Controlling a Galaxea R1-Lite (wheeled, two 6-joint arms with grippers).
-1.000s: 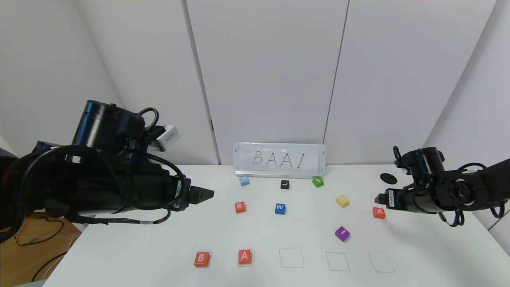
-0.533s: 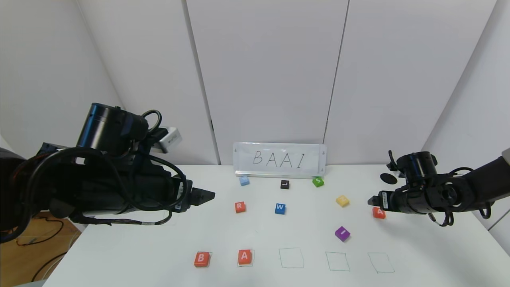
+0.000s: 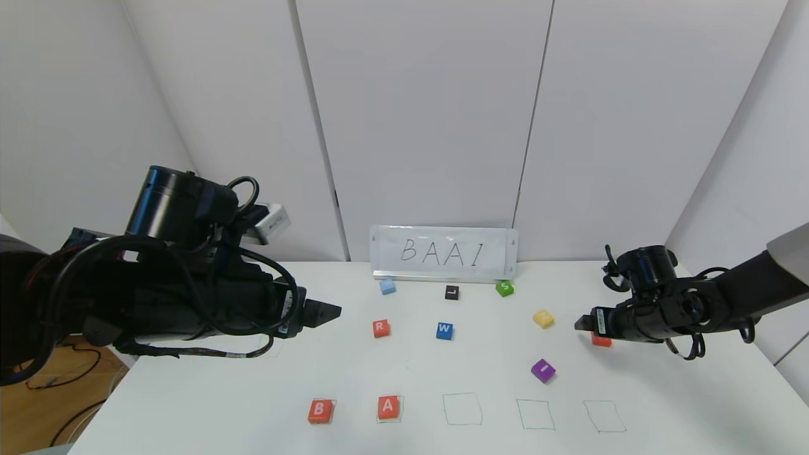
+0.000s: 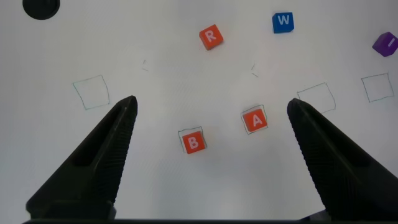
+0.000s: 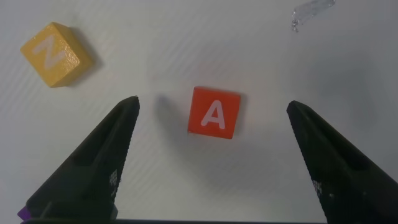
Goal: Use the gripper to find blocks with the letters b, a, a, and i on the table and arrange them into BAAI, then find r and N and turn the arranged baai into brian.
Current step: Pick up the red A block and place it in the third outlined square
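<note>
On the white table (image 3: 189, 392), an orange-red B block (image 3: 319, 411) and an A block (image 3: 388, 407) lie in the two front-left green squares; both show in the left wrist view, B (image 4: 193, 142) and A (image 4: 255, 120). The second A block (image 3: 601, 341) lies at the right, mostly hidden under my right gripper (image 3: 580, 324). In the right wrist view this A (image 5: 214, 112) lies flat between the open fingers, untouched. The purple I block (image 3: 543, 370), the R block (image 3: 380, 328) and a yellow N block (image 3: 543, 318) lie loose. My left gripper (image 3: 332, 311) hovers open and empty at the left.
A BAAI sign (image 3: 444, 253) stands at the back. In front of it lie a light blue block (image 3: 387, 286), a black L (image 3: 451, 292), a green S (image 3: 504, 288) and a blue W (image 3: 444, 330). Three drawn squares (image 3: 535, 414) at the front hold nothing.
My right gripper has moved left and down until it stands over the right-hand A block, covering most of it in the head view. The left arm has barely shifted.
</note>
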